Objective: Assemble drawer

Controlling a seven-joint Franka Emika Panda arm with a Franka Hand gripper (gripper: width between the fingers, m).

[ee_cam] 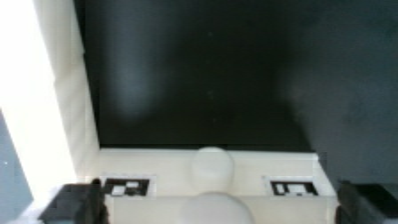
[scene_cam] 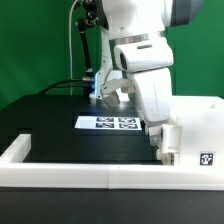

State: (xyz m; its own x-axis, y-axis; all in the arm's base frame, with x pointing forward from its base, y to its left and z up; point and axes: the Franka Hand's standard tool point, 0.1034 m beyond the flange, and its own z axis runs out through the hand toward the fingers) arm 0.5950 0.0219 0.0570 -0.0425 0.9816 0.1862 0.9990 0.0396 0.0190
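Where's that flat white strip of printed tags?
In the exterior view, the thin flat white marker board lies mid-table on the black surface, just to the view's left of the robot's claw.

The arm [scene_cam: 140, 60] reaches down over the black table [scene_cam: 50, 125] toward the white drawer shell [scene_cam: 195, 130] at the exterior view's right. The marker board [scene_cam: 108, 123] lies flat mid-table. A white rail [scene_cam: 70, 172] runs along the front edge.
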